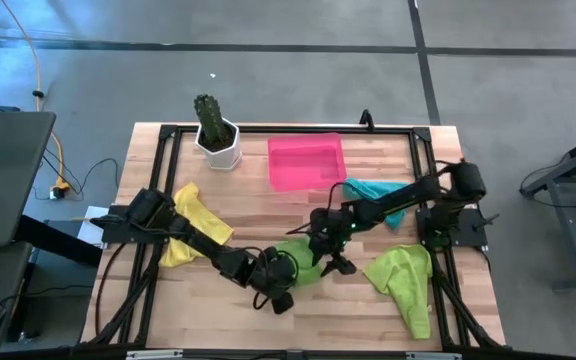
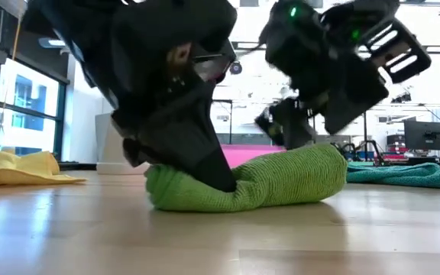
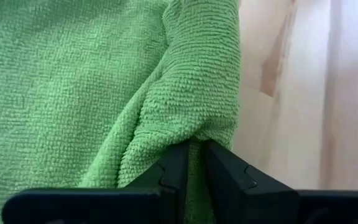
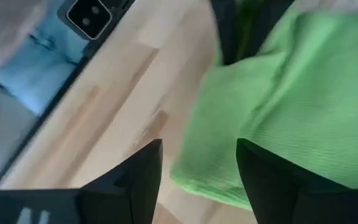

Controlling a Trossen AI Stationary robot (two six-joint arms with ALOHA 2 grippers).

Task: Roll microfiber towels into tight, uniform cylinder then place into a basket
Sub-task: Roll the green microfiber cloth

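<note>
Rolling step in hand on one lime green towel [image 2: 281,179], lying as a fat, loose roll near table centre, a bit toward 6 o'clock in the high view. Left gripper [image 3: 194,165] sits at the roll's 7 o'clock end, fingers nearly together and pinching a fold of the cloth between them; in the low view it presses down on that end. Right gripper [image 4: 197,171] is just at the roll's 3 o'clock end, jaws spread with nothing between them, the green cloth showing beyond and partly under one finger; looks like a let-go, not a grip. Roll isn't uniform: thick at one end, squashed under the left gripper, so I'd judge it not yet tight enough. Basket [image 1: 306,160] stands pink at 12 o'clock of the roll, well apart, w/ nothing visible in it. Other towels unrolled: yellow towel [image 1: 190,225] at 9 o'clock, teal towel [image 1: 378,190] at 2 o'clock beside the basket, second lime towel [image 1: 403,280] at 4 o'clock. Next move prob. calls for the right gripper to re-grip the free end low, keep tension while the left holds, then both lift and carry toward 12 o'clock w/o the roll unwinding.
</note>
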